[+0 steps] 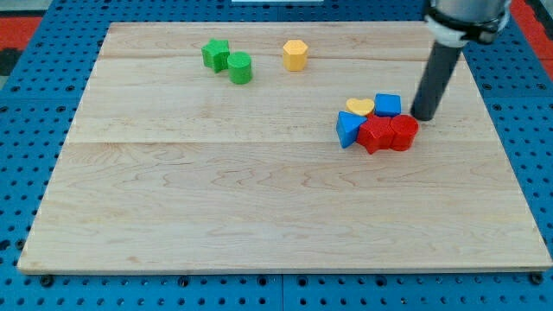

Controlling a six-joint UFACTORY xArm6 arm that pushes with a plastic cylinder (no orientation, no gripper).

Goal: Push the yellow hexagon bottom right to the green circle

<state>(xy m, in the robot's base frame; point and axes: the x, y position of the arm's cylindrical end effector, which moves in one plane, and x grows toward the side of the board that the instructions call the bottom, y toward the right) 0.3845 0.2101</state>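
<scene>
Yellow hexagon block (295,54) sits near the green circle block (240,67) – my tip (424,117), a gripperless rod, stands beside the red blocks (389,133).

My arm enters from the view's top right corner; its pale collar narrows into a straight dark rod (436,79); the rod leans slightly, running down and toward the view's left; my tip (423,117) rests at desk height, at the view's right.
</scene>
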